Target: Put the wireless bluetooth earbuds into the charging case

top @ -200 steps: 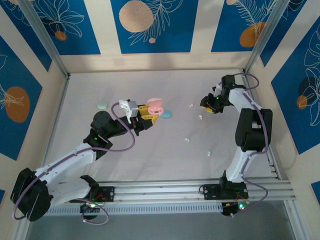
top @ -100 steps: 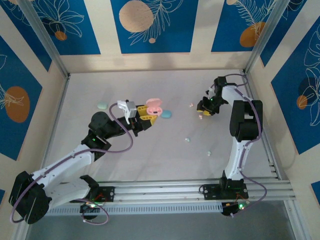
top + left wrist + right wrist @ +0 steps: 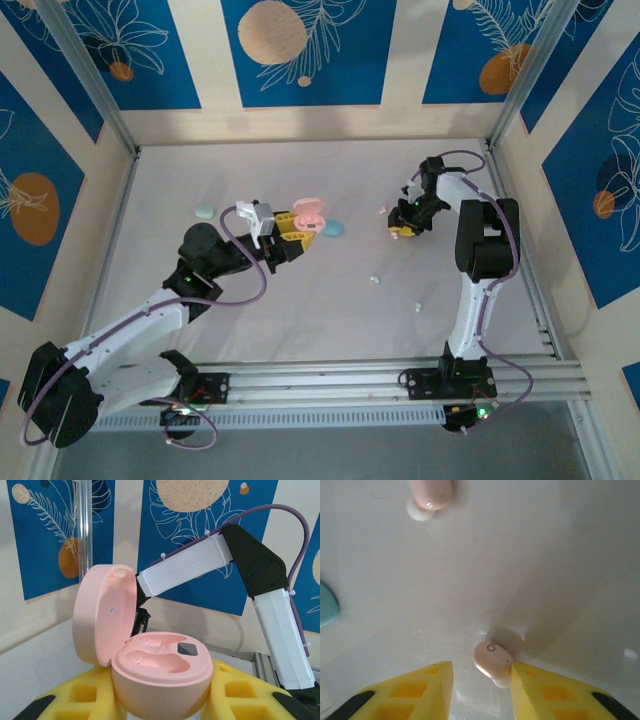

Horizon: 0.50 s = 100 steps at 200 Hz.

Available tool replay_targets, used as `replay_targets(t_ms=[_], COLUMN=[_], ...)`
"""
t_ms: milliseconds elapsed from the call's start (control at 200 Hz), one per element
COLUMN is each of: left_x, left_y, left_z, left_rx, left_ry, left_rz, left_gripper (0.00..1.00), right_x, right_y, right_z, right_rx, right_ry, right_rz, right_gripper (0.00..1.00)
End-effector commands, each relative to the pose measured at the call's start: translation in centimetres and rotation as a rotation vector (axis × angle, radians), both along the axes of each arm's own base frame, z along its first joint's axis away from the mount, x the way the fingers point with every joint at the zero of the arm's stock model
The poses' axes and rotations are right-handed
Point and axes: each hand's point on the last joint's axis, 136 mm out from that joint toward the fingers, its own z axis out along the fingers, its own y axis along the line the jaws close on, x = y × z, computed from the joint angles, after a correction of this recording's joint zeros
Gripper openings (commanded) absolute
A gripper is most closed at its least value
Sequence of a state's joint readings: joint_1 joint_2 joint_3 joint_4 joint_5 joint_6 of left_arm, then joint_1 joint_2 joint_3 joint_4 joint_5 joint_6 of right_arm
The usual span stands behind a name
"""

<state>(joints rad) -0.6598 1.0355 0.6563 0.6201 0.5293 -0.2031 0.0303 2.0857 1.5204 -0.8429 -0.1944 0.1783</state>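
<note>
A pinkish earbud (image 3: 492,662) lies on the white table (image 3: 560,555), low in the middle of the right wrist view. It sits between the right gripper's (image 3: 482,687) yellow fingers (image 3: 545,695), touching one with a gap to the other; the jaws are narrow, not clamped. A second earbud (image 3: 431,494) sits at the top edge. The left gripper (image 3: 293,228) clasps an open pink case (image 3: 160,665).

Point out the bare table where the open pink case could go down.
Free: the far strip by the back wall, and the near middle before the rail. Crowded: between the blue case and right pincer, earbuds scattered.
</note>
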Motion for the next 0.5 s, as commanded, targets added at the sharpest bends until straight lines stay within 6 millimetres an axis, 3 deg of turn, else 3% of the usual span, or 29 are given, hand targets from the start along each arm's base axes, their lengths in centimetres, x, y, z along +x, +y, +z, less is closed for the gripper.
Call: replay_targets(t_ms=[0, 240, 495], left_x=[-0.5, -0.5, -0.7], left_y=[-0.1, -0.1, -0.1], left_z=[1.6, 1.6, 1.8], left_rx=[-0.027, -0.028, -0.031], left_ry=[-0.03, -0.028, -0.029], left_rz=[-0.007, -0.008, -0.013], left_gripper=[0.3, 0.3, 0.3], right_x=[-1.2, -2.0, 1.0], right_y=[1.9, 4.3, 1.7], right_z=[0.8, 2.2, 3.7], right_rx=[0.079, 0.112, 0.019], right_ry=[0.025, 0.018, -0.104], right_rz=[0.047, 0.1, 0.064], right_gripper=[0.36, 0.36, 0.38])
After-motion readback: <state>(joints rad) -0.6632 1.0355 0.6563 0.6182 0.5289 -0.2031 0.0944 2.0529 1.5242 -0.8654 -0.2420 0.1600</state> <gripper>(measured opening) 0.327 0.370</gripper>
